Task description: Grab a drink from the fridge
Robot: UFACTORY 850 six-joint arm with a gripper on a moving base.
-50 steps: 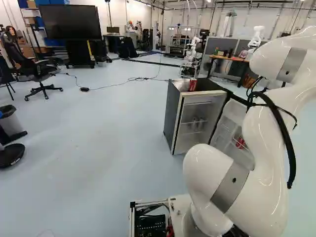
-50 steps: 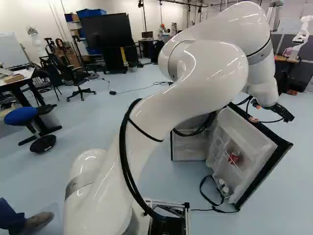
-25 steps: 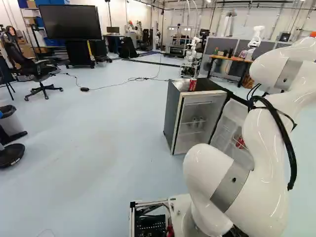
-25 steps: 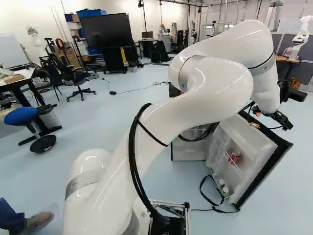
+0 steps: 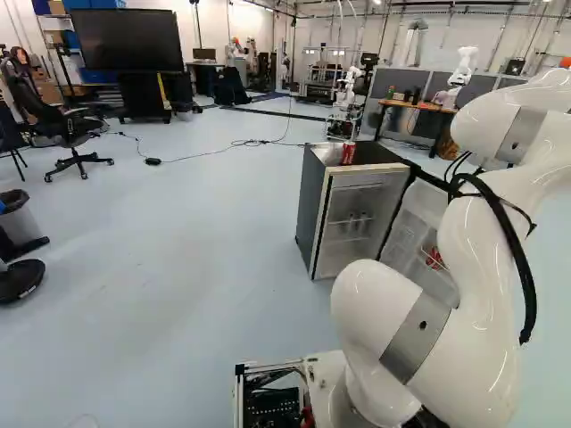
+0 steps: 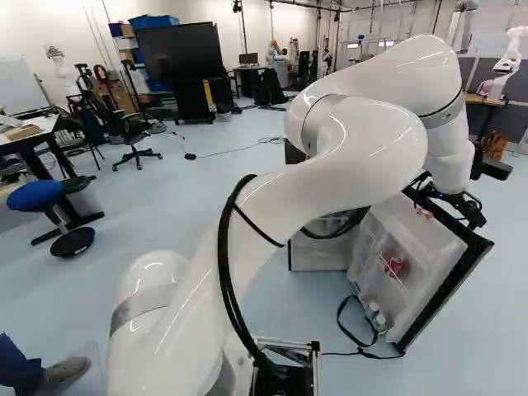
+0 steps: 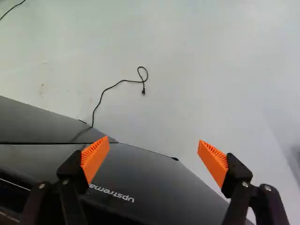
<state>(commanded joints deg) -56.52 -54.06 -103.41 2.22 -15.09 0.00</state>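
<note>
A white robot arm [image 6: 330,157] bends forward over a laboratory floor, its far end reaching down beyond the open door of a small fridge. The fridge [image 5: 312,209] stands upright, its long axis vertical, dark on the side and top, its lit interior showing near the middle of the left base view. The fridge door [image 6: 421,247], dark outside and pale within, is swung wide toward the right of the right base view. A large black screen [image 5: 125,40] stands well back, with an office chair [image 5: 67,134] nearer.

The black gripper [image 6: 473,216] is at the door's upper outer edge in the right base view; up close, its orange pads [image 7: 95,157] stand well apart, over a dark grey surface. A thin black cable [image 7: 123,80] curls over the pale floor ahead of them.

Among the drinks, a red can [image 5: 348,152] stands on end atop the fridge, its long axis vertical. A second red can [image 6: 396,266] sits in a rack inside the door; it is too small and partly hidden to tell which end is up. Inside the fridge, two pale cans [image 5: 362,218] stand upright side by side on a shelf. White-capped bottles [image 6: 379,322] stand low in the door.
</note>
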